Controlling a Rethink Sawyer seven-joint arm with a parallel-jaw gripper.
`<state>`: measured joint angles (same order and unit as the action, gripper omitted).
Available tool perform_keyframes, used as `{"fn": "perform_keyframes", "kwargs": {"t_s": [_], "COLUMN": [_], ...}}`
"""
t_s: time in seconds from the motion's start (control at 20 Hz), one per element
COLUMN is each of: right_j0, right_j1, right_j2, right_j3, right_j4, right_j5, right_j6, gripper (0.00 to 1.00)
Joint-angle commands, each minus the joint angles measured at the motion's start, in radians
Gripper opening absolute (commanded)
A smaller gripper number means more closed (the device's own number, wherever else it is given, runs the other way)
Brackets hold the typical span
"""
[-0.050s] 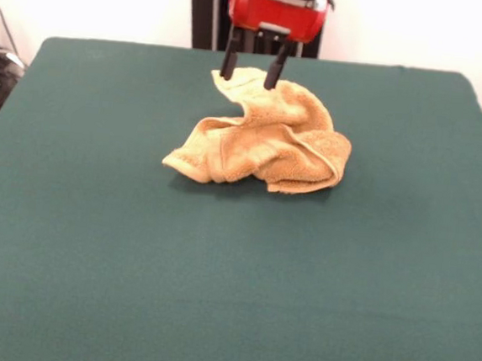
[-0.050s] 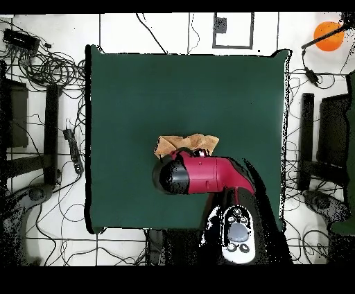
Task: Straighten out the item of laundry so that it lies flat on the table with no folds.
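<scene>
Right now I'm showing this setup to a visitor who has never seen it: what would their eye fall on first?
First the crumpled mustard terry towel, bunched in folds near the middle of the dark green table. Next the red arm's end effector, its two dark fingers spread open at the towel's far raised edge. From overhead, the red and black arm hides most of the towel.

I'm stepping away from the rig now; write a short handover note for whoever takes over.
Claw: open, its two fingers straddling the far raised edge of the towel, gripping nothing.
Towel: crumpled in a heap around the middle of the green table; in the overhead view the arm hides most of it.
Done: nothing flattened yet.
Left: grasp an edge, pull the towel out, spread it flat without folds.
</scene>
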<state>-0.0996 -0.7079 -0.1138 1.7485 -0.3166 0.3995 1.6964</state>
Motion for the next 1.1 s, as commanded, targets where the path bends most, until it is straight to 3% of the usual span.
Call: {"fn": "perform_keyframes", "kwargs": {"t_s": [0.05, 1.05, 1.1], "right_j0": [0.029, 0.082, 0.019], "right_j1": [0.083, 0.114, 0.085], "right_j2": [0.011, -0.062, -0.061], "right_j3": [0.089, 0.101, 0.135], "right_j4": [0.054, 0.065, 0.043], "right_j5": [-0.067, -0.162, -0.18], "right_j6": [0.248, 0.256, 0.222], "gripper": [1.0, 1.0, 1.0]}}
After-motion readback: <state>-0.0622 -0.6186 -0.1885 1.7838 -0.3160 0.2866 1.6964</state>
